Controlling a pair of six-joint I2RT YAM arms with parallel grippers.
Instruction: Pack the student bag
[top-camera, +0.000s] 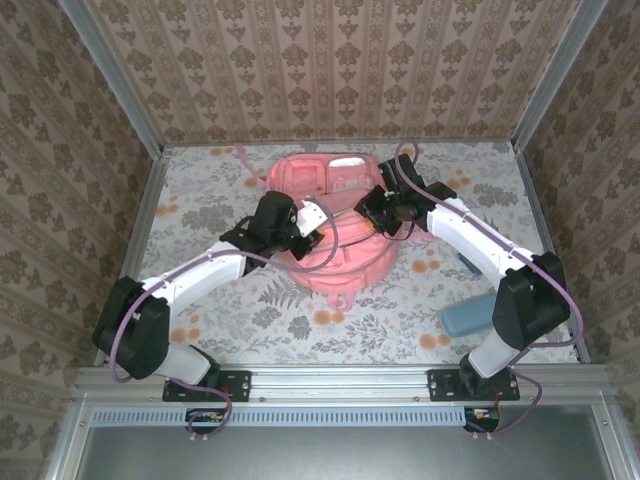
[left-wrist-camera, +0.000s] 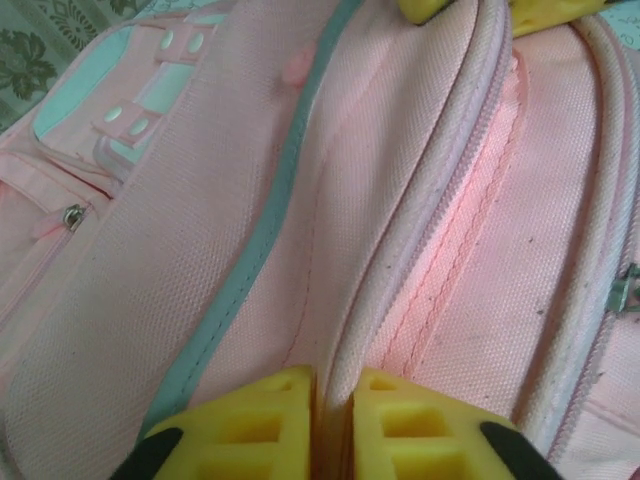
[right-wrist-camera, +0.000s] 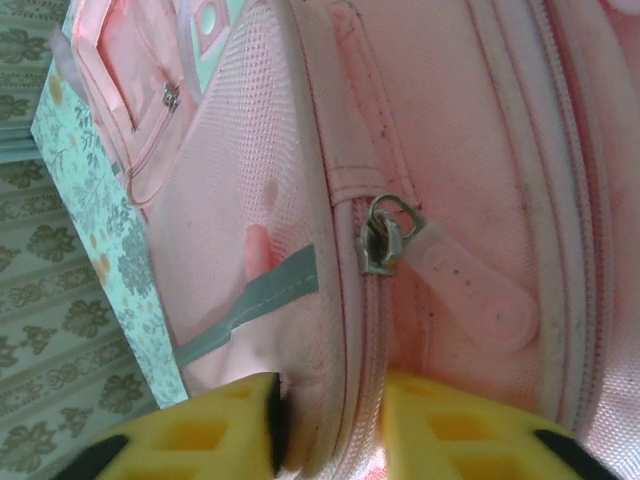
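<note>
The student bag (top-camera: 345, 262) lies flat at the middle of the floral table (top-camera: 250, 310), its bulk a little toward 12 o'clock from centre, with both arms bent over it. The left gripper (top-camera: 312, 228) comes in from 7 o'clock and sits on the bag's 9 o'clock side. In its wrist view the two yellow fingers (left-wrist-camera: 255, 425) stand almost together, with only a thin slit between them, and a piped seam of pink fabric runs down into that slit, so it looks pinched. The right gripper (top-camera: 372, 212) reaches in from 4 o'clock onto the bag's 2 o'clock side. Its jaws are partly closed around a raised ridge of the bag carrying the zip track, and fabric fills the gap between them. A metal zip slider (right-wrist-camera: 383, 238) sits just above those fingers, its translucent pink pull tab (right-wrist-camera: 475, 295) slanting toward 4 o'clock. A teal pencil case (top-camera: 468, 317) lies at 4 o'clock on the table, beside the right arm and well apart from the bag.
</note>
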